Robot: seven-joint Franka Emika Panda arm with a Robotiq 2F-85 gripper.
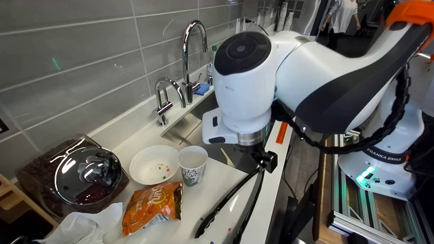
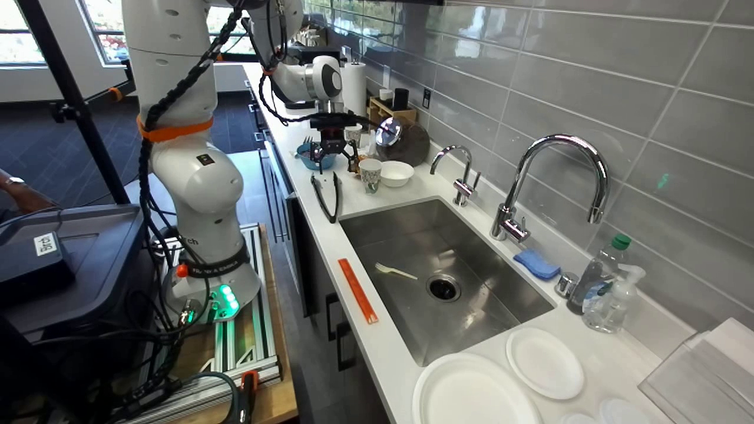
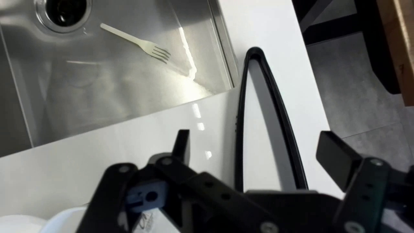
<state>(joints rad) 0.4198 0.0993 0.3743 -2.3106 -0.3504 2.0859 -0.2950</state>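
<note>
Black tongs lie on the white worktop, splayed in a narrow V: joined end in the strip between the sink and the front edge, right by the sink's corner; legs running away from there, scalloped tips well apart. Fingers spread wide above, nothing pinched. In the wrist view they stand one to each side of the two legs; no contact that I can make out, though the height is hard to judge. Handling, by my reading: light for their length, each leg stiff along its run but springy across the gap, so a squeeze from both sides would likely draw the tips together before the hold firms. Surface has a smooth sheen; might slip or twist if caught off-centre. Not fragile. Best hold, I'd say, across both legs near the joined end, where the V is narrowest and least squeeze goes into flex; drawback, the long free ends could sag or swing. Neighbours to respect: patterned paper cup on the wall side, thin-walled, probably easy to tip; white bowl next to it; orange chip bag near the tips, likely crinkly and soft. Pale fork down in the sink.
</note>
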